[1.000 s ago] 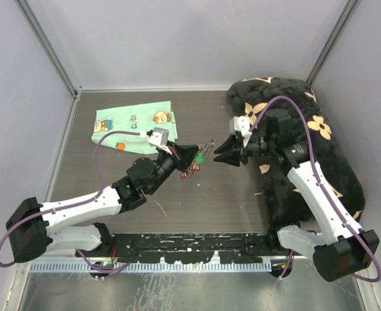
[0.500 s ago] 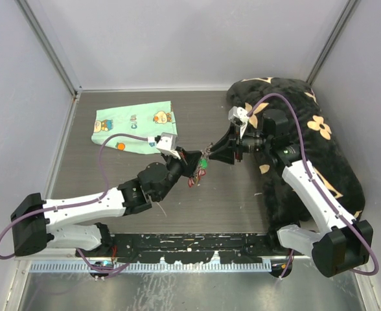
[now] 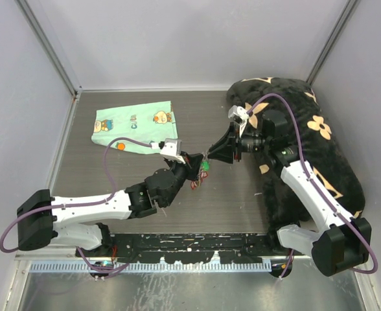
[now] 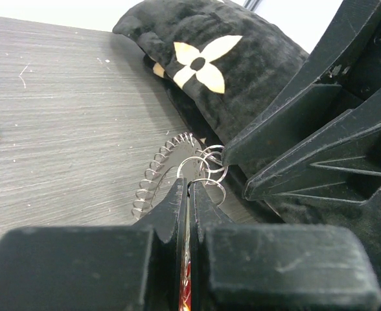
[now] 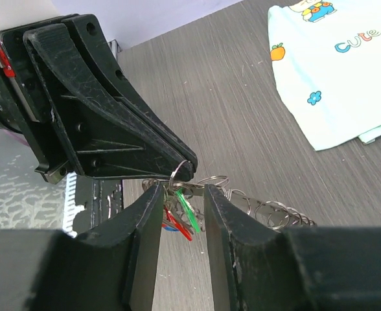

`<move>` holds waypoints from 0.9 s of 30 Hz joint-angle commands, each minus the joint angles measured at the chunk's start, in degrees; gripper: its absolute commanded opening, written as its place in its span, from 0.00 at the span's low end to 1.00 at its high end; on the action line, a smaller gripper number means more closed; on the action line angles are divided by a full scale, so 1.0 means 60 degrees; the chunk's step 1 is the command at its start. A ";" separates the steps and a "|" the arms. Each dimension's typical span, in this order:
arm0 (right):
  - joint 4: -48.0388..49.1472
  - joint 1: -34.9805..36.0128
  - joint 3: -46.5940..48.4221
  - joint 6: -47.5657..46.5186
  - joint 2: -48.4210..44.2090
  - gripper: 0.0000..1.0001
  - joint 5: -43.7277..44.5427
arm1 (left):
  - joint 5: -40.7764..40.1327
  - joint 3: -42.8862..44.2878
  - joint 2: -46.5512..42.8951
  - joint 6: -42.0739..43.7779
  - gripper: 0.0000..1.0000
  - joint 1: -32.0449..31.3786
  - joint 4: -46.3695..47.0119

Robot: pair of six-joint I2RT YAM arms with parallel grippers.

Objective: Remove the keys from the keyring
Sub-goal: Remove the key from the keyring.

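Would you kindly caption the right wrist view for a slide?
Open right pincer straddles green and red keys hanging off the keyring held by the shut left pincer.

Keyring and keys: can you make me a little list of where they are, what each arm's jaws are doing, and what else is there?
Keyring: large thin silver wire keyring fringed with small rings, held between the two arms
Keys: small keys with green and red plastic heads, hanging from it, not yet off
Left jaws: shut on the keyring
Right jaws: open, one either side of the green key
Also there: mint-green cartoon-print cloth, black cushion with cream flowers, dark wood-grain table
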 commanded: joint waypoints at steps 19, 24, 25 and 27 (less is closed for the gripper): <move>-0.3008 -0.0486 0.1619 -0.2710 -0.0231 0.48 -0.0527 | -0.0436 0.0429 -0.0166 0.0001 0.00 -0.0049 0.0940; -0.2166 -0.0524 -0.0234 -0.2736 -0.0579 0.49 -0.1034 | -0.0092 0.0255 -0.0258 -0.0171 0.00 0.0018 0.1122; -0.2032 -0.0511 -0.0485 -0.2758 -0.0598 0.49 -0.0992 | -0.0026 0.0219 -0.0278 -0.0213 0.00 0.0036 0.1197; -0.1662 -0.0492 -0.0897 -0.2787 -0.0584 0.48 -0.0871 | 0.0092 0.0185 -0.0273 -0.0234 0.00 0.0067 0.1339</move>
